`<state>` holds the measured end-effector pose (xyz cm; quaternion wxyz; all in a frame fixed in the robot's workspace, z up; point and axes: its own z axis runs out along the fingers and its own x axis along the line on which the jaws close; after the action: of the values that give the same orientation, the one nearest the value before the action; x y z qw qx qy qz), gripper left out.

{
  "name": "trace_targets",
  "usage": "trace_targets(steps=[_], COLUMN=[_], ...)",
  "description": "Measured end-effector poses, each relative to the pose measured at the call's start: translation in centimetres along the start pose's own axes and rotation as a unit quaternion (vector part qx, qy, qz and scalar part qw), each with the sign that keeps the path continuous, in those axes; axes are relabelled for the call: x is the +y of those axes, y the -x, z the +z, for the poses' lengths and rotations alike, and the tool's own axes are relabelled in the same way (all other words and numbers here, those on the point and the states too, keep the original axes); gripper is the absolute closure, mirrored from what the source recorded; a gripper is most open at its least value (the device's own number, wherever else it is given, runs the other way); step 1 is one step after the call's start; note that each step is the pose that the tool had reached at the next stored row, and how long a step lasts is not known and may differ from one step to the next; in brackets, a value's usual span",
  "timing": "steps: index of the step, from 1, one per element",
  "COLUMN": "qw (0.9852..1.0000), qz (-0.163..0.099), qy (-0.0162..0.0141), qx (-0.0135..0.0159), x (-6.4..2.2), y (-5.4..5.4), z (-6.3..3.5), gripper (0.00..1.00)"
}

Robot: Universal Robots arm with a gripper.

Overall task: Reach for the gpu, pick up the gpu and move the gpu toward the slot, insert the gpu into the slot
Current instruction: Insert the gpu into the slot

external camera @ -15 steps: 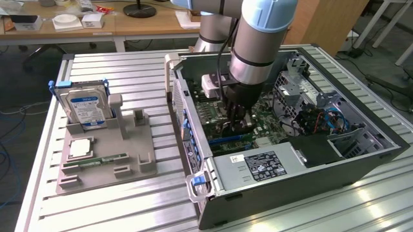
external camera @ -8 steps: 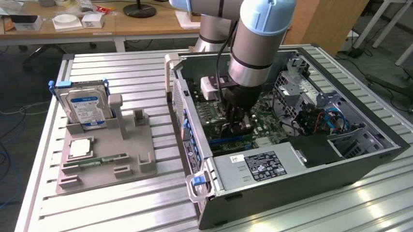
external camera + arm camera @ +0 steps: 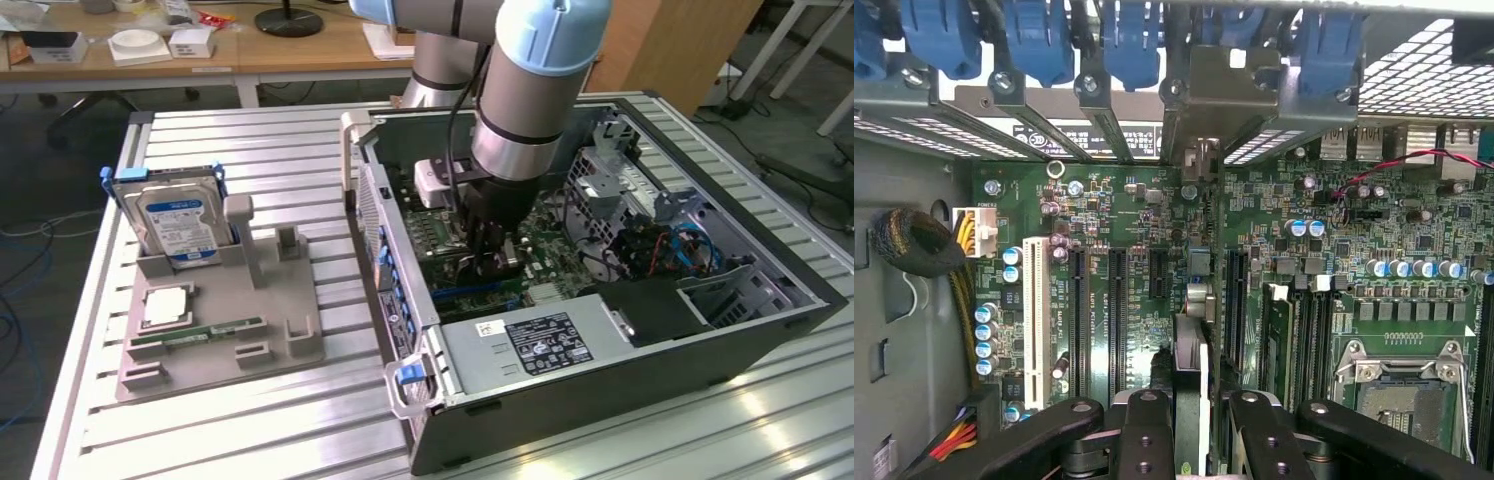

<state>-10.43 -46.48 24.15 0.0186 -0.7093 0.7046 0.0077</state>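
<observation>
claw (image 3: 1191,420) clamped on gpu (image 3: 1191,375), held edge-on above motherboard (image 3: 1134,215) slots, inside open computer case (image 3: 747,330) on counter (image 3: 240,440).

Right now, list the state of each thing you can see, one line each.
claw: shut on the gpu, inside the computer case.
gpu: held edge-on, upright above the motherboard.
computer case: side open, lying flat.
hard drive: standing upright in its grey holder.
memory stick: lying flat in the holder.
</observation>
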Motion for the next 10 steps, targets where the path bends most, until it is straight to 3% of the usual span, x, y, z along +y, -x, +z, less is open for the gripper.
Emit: trace_targets(steps=[10], qw=[1.0], qz=[0.0], qy=[0.0], qx=[0.0001], x=[0.0], y=[0.0], z=[0.22], gripper=[0.73])
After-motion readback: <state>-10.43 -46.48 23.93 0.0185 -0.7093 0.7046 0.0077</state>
